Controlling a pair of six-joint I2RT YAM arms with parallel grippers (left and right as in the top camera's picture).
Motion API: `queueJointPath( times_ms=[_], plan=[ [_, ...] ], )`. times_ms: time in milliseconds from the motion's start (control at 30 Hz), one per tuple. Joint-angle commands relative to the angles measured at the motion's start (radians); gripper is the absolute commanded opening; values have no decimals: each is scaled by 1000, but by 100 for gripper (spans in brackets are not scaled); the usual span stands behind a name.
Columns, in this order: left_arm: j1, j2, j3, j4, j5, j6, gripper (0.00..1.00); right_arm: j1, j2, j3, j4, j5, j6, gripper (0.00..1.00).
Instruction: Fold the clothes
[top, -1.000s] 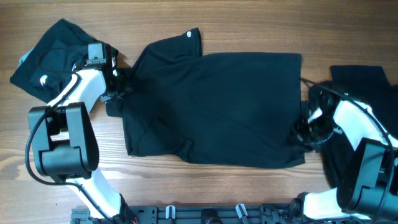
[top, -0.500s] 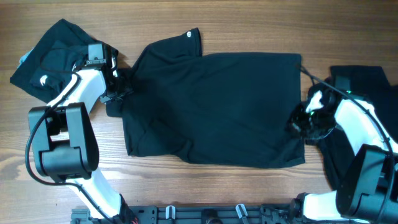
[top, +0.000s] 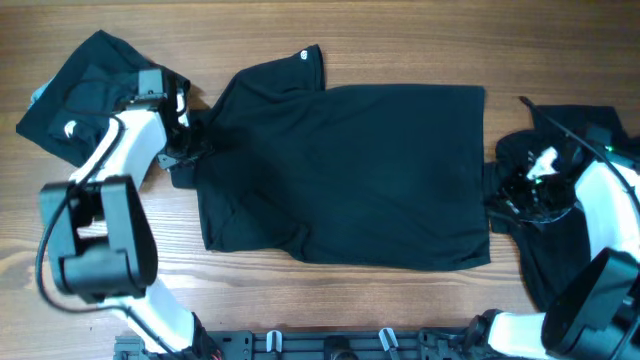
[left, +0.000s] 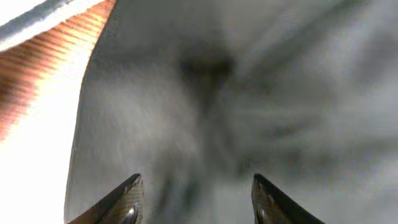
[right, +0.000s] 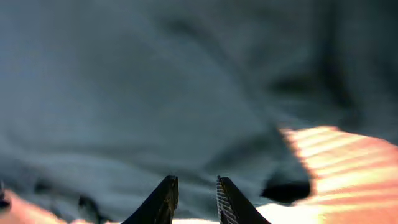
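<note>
A black T-shirt (top: 340, 175) lies spread flat across the middle of the table, one sleeve (top: 300, 65) pointing to the far edge. My left gripper (top: 190, 150) hovers over its left edge, near the other sleeve. In the left wrist view it (left: 196, 199) is open, with blurred dark fabric (left: 249, 93) below the fingers. My right gripper (top: 505, 195) sits just off the shirt's right edge. In the right wrist view it (right: 196, 183) stands open by a narrow gap over dark fabric (right: 155, 81), and nothing shows between the fingers.
A second black shirt (top: 75, 95) lies crumpled at the far left, behind my left arm. Another black garment (top: 585, 125) lies at the right, partly under my right arm. Bare wooden table (top: 400, 40) shows along the far side and in front of the spread shirt.
My right gripper reached onto the shirt's right edge, then drew back to the right off it. The shirt's right edge lies as it did before. My left arm has barely moved.
</note>
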Motion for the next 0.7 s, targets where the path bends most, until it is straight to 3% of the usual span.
queueJointPath(
  times_ms=[0,67,167,200,300,533,667],
  plan=[
    [-36,-185,48,-77,152,30,55,66,-15,9,29,-90,-88,33],
    [-87,-234,47,-143,141,29,52,92,-13,7,84,-90,-74,27],
    [-153,-212,14,-178,122,8,35,107,7,7,216,-98,17,8],
    [-165,-195,-21,-176,110,-40,30,115,18,7,258,-101,35,7],
    [-168,-165,-146,-167,93,-134,21,145,61,7,352,-101,52,7],
    [-167,-164,-439,-46,34,-274,21,200,208,7,520,-98,82,9],
    [-165,-166,-497,-110,19,-384,14,206,256,7,578,-81,100,14]
  ],
)
